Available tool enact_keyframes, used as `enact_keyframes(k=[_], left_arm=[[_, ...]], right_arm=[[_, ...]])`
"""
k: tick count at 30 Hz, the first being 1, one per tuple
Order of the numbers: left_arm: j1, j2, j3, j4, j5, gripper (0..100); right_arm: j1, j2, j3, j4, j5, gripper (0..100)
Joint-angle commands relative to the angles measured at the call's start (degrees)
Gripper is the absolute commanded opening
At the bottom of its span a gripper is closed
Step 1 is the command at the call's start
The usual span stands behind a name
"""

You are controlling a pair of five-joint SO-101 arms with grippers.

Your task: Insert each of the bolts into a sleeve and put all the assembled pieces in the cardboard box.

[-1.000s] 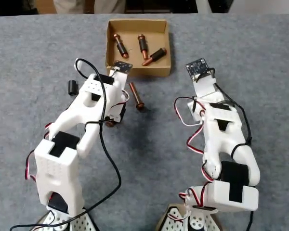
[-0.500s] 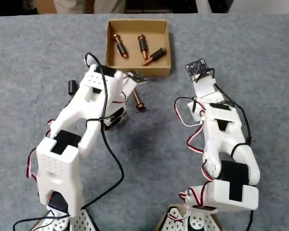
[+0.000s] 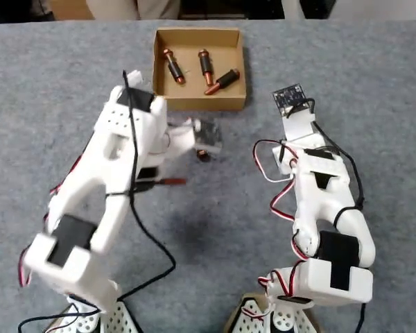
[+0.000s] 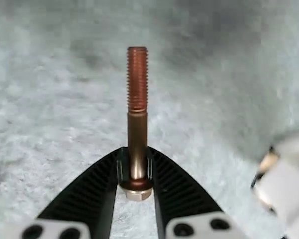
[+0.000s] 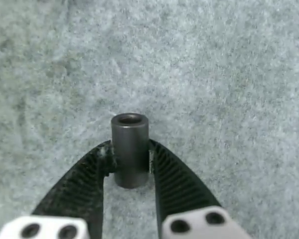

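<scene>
Both grippers were loaded, the left with a bolt and the right with a sleeve.
The left gripper's [image 4: 136, 154] fingers were closed to a narrow gap on the copper bolt [image 4: 137, 99], its head tucked just behind the fingertips and its threaded end jutting well beyond them. The right gripper's [image 5: 129, 146] fingers clamped the black sleeve [image 5: 130, 134] between their tips, its open bore standing past them. The cardboard box [image 3: 194, 103] held three assembled pieces [image 3: 206, 64].

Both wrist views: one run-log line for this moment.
left gripper: shut on bolt | right gripper: shut on sleeve | cardboard box: three assembled pieces inside
</scene>
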Motion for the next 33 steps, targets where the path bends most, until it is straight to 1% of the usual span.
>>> enact_keyframes(k=[1,4,7,11,15,23,27,29,31,33], left_arm=[[0.70,-5.76,6.68,-0.53,-10.11,2],[0.09,-5.67,9.85,-3.69,-16.97,2],[-1.23,-5.58,11.96,-7.47,-21.71,2],[-2.64,-5.58,16.44,-14.95,-26.81,2],[-3.96,-5.58,18.55,-20.48,-27.43,4],[-8.70,-6.02,18.46,-21.36,-26.90,19],[-10.37,-5.76,16.09,-21.36,-19.69,20],[-10.29,-6.02,14.07,-20.92,-14.15,20],[-9.76,-6.11,12.04,-20.84,-6.07,20],[-8.62,-6.20,9.14,-20.48,5.89,20]], right_arm=[[1.01,-0.13,-3.21,-0.18,-0.62,0.1],[0.66,0.40,-2.95,-2.37,-0.62,0.1],[0.57,3.30,-4.70,-3.78,-0.62,0.2],[0.57,7.34,-10.07,1.05,-0.62,0.2],[0.13,10.33,-14.37,5.27,-0.62,0.2],[0.04,11.03,-15.43,6.42,-0.62,0.2],[0.04,11.03,-15.43,6.42,-0.62,0.2],[0.04,11.03,-15.34,6.51,-0.62,0.1],[0.04,11.03,-15.34,6.51,-0.62,0.1],[0.04,11.03,-15.43,7.30,-0.62,0.1]])
